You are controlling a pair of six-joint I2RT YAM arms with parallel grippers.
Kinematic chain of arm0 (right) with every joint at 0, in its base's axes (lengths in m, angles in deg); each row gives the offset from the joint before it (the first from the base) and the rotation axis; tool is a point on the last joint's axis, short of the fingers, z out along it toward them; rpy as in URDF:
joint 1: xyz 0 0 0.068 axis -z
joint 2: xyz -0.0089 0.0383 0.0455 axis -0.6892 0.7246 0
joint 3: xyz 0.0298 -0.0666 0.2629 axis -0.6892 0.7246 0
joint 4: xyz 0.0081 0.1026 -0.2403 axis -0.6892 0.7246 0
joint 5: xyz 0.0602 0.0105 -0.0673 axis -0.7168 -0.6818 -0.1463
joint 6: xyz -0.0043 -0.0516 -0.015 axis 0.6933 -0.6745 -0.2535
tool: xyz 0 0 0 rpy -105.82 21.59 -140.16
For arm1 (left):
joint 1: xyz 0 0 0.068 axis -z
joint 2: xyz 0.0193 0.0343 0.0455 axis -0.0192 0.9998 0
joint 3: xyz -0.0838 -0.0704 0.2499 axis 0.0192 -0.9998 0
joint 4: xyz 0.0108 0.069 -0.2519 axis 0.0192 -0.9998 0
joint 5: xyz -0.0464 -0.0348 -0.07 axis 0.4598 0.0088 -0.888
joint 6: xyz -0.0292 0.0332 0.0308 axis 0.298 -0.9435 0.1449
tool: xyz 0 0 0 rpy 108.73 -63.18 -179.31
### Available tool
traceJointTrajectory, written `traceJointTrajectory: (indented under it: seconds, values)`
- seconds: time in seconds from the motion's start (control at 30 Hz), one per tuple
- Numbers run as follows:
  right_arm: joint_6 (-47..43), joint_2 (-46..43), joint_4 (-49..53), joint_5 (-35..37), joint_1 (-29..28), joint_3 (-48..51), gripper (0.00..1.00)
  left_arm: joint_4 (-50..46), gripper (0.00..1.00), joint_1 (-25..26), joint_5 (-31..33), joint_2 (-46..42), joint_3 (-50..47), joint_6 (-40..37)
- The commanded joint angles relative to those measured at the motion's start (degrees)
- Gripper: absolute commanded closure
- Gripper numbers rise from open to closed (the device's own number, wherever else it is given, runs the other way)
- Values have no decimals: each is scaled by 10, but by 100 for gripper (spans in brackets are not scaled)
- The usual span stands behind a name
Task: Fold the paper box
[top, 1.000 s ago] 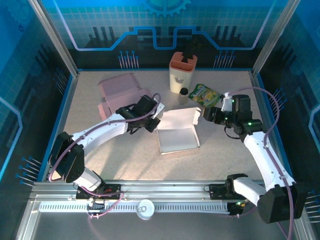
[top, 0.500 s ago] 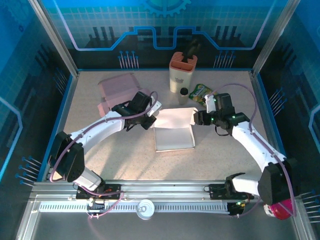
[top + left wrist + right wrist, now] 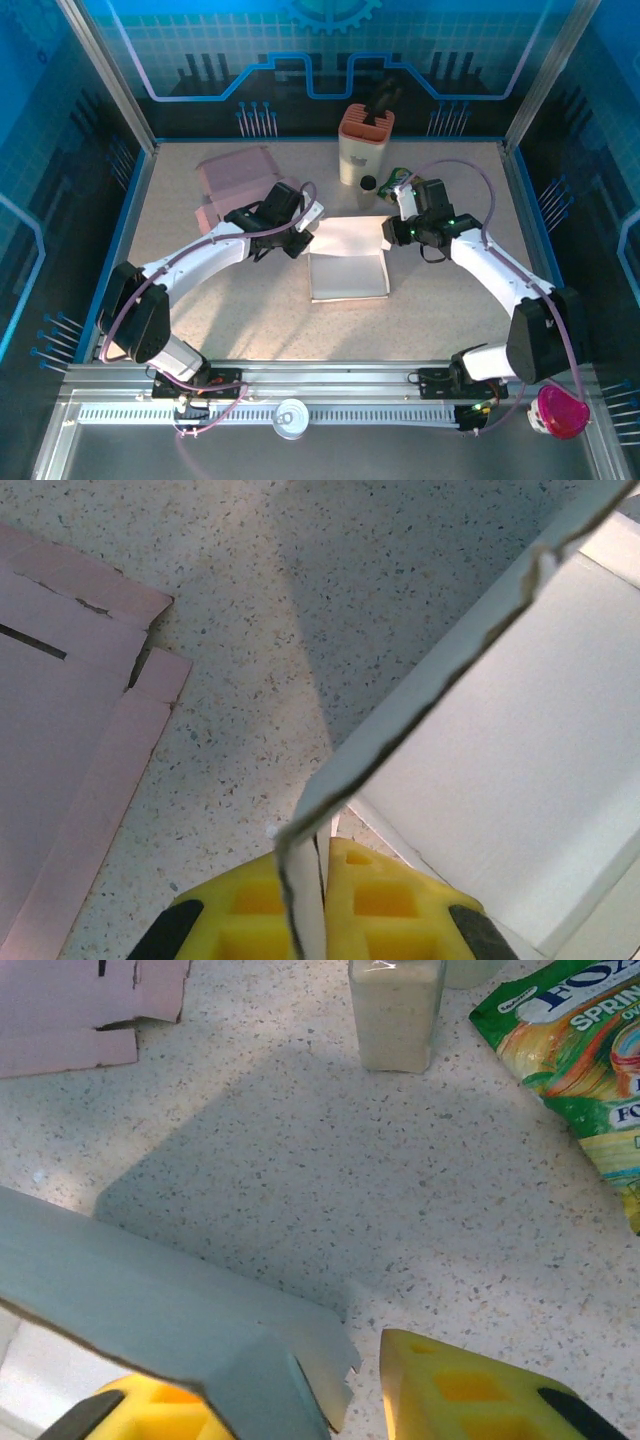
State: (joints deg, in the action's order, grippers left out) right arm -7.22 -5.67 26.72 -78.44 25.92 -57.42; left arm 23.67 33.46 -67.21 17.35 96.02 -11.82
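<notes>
**Speckled table (image 3: 450, 300): paper box (image 3: 348, 275) partly folded**

Box position: centre of the table, between the two arms, with its back panel tilted up. The left gripper (image 3: 300, 238) is at the box's far left corner. Its yellow pads (image 3: 380, 910) are pressed together on the edge of a white flap. The right gripper (image 3: 392, 232) is at the far right corner with its fingers (image 3: 470, 1395) parted. A flap corner rests against the left finger, unclamped. Pink cardboard (image 3: 238, 175) lies flat at far left. A green packet (image 3: 570, 1050) and a small jar (image 3: 395, 1010) lie beyond the right gripper.
</notes>
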Motion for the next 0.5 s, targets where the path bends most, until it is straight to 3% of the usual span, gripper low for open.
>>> traceJointTrajectory:
  seconds: [0.0,0.27,0.47]
  values:
    - [-3,-4,-6,15,-10,-15,71,4,100,-5,-1,13,7,4]
    - [6,4,0,39,-25,-17,90,14,100,-4,-5,15,11,39]
    - [41,-3,-15,84,-50,-14,100,21,100,5,-2,17,25,114]
